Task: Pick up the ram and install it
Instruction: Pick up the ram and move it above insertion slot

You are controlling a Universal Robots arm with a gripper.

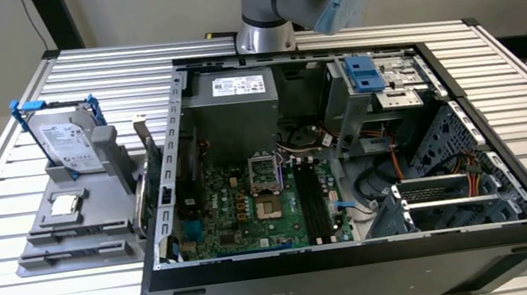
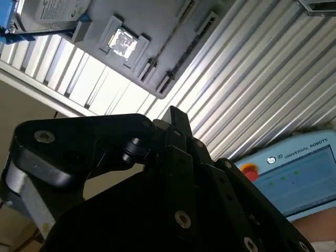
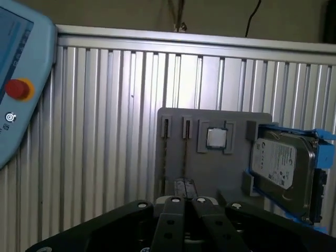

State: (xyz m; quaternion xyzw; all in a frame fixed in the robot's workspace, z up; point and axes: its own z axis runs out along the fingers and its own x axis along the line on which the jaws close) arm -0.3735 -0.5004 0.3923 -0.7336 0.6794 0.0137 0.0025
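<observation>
**Gripper hangs clear, ram waits in its holder**

From where I stand, nothing has been taken up yet. The gripper [image 3: 185, 186] hangs well apart from the parts holder [image 3: 210, 173]. In the first wrist view its two fingers look drawn right together with nothing between them.

The ram [image 3: 185, 157], as best I can judge, stands on its long edge in one of two narrow grooves. These are at the end of the holder away from the hard drive [image 3: 281, 168], just beside the small square chip [image 3: 216, 137]. The ram shows as little more than a thin dark line. The second groove alongside shows much the same line, and I cannot tell whether it holds a stick too. The holder sits on the slatted worktop [image 1: 83, 71], near its edge at the exterior view's left, just beside the open computer case [image 1: 358, 256].

The relation that matters: the stick lies ahead of and below the fingertips. Its long axis points straight away from them, running from the case side of the holder towards the worktop's edge.

As for writing, the hard drive wears a white printed label and the chip a pale one. The power supply [image 1: 234, 109] inside the case has a white sticker, and the pale blue pendant [image 3: 16, 79] with its red button carries print as well.
</observation>
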